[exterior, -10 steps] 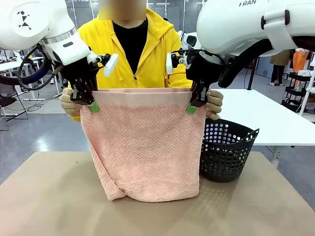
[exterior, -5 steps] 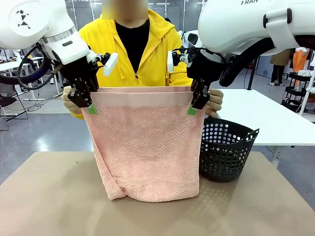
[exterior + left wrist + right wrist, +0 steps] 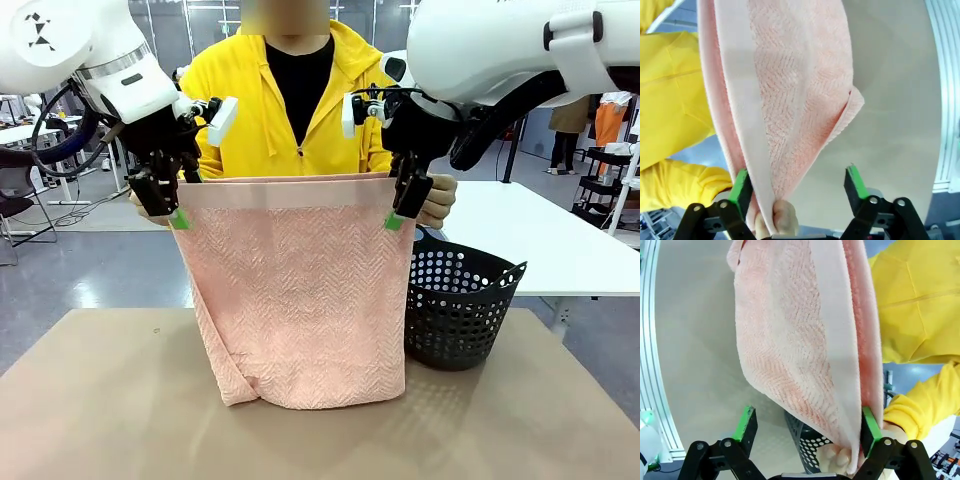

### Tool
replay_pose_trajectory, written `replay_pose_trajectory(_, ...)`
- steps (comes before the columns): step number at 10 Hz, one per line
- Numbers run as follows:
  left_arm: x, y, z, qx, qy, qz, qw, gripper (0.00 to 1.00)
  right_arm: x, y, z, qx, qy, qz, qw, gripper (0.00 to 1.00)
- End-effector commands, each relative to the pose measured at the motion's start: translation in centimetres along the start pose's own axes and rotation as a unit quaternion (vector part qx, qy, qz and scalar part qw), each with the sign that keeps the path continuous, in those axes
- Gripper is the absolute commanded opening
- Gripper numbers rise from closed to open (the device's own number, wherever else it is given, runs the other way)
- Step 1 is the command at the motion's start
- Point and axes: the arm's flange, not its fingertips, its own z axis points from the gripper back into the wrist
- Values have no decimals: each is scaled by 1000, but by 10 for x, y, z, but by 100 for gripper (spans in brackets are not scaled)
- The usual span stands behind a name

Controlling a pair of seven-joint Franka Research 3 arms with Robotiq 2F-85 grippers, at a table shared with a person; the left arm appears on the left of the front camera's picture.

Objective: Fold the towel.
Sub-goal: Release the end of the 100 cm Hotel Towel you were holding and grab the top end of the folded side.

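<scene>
Across the lower frame I saw the brown bench [image 3: 100, 400]. The towel [image 3: 300, 290] hung mid-frame above it, smooth band on top, lower edge reaching the bench. Behind it, upper centre, stood the person [image 3: 250, 110] in a yellow jacket. A black basket [image 3: 460, 310] sat at right, just beside the towel. The left end effector [image 3: 172, 212], at the towel's upper-left corner, and the right end effector [image 3: 398, 215], at its upper-right corner, were both released, jaws wide apart, one green pad [image 3: 742, 186] against the cloth. The person's fingers [image 3: 775, 220] pinched each top corner.
</scene>
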Motion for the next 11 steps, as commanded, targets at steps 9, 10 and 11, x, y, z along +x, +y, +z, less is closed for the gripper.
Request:
replay_pose_trajectory(9, 19, 31, 59, 24, 0, -4, 1000, 100, 20, -35, 62, 22, 24, 53, 998, 100)
replay_pose_trajectory(10, 16, 36, 50, 17, 0, -3, 1000, 100, 19, -44, 52, 31, 31, 47, 998, 100)
replay_pose_trajectory(11, 12, 40, 31, 1, 0, 2, 1000, 100, 18, -53, 34, 42, 31, 35, 998, 100)
